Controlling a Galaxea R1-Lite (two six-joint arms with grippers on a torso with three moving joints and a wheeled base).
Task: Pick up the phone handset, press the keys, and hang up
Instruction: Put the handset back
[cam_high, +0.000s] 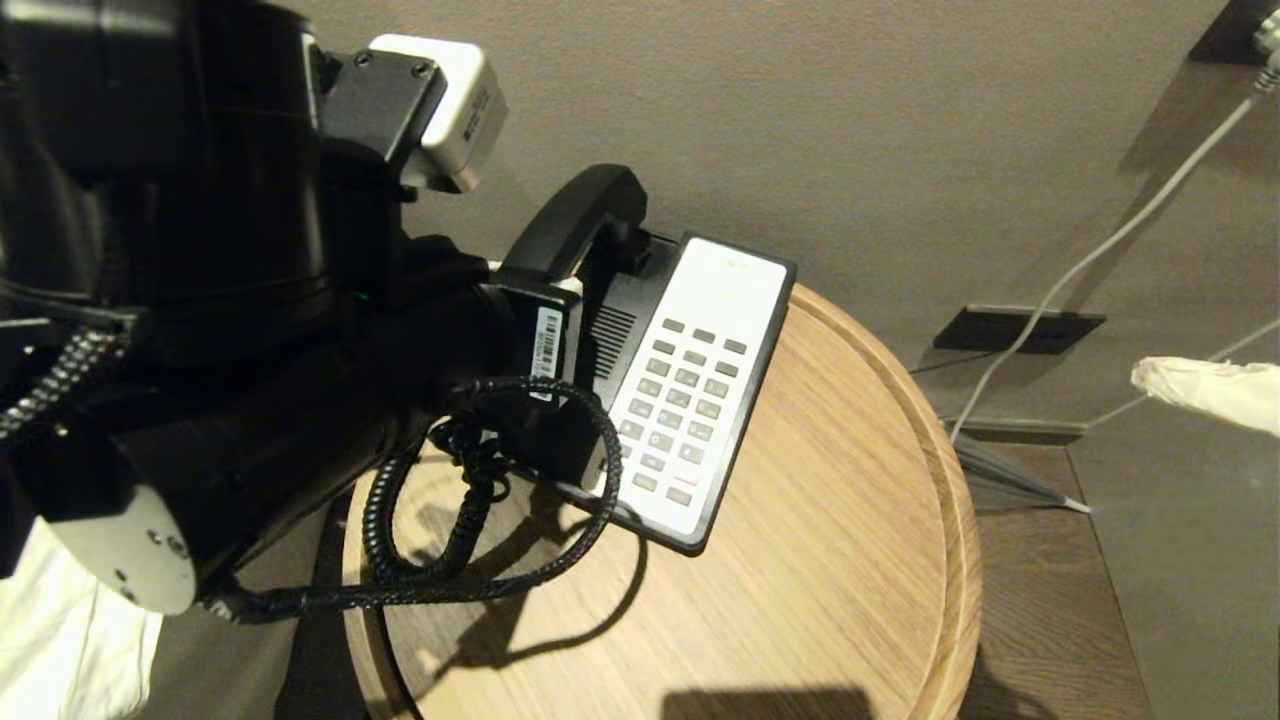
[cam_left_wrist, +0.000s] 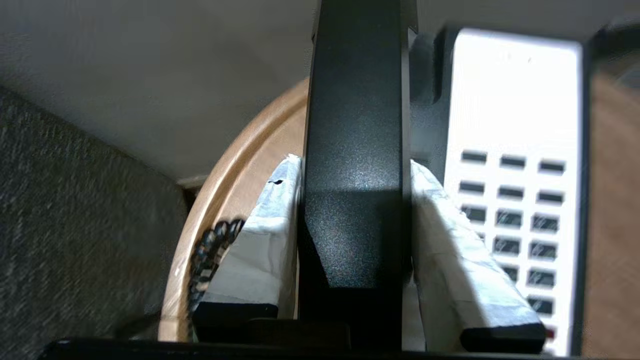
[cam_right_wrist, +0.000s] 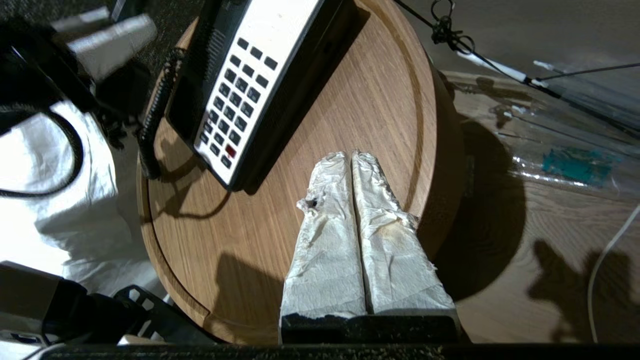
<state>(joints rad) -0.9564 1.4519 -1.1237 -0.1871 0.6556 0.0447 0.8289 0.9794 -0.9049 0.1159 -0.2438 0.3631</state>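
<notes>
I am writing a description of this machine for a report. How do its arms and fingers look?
The left arm is bulky and black, with a round pale end cap, a barcode sticker and a white camera box on a black bracket. The fingers of both grippers, left and right, are long, tapering and wrapped in crinkled whitish tape, on black bases.
</notes>
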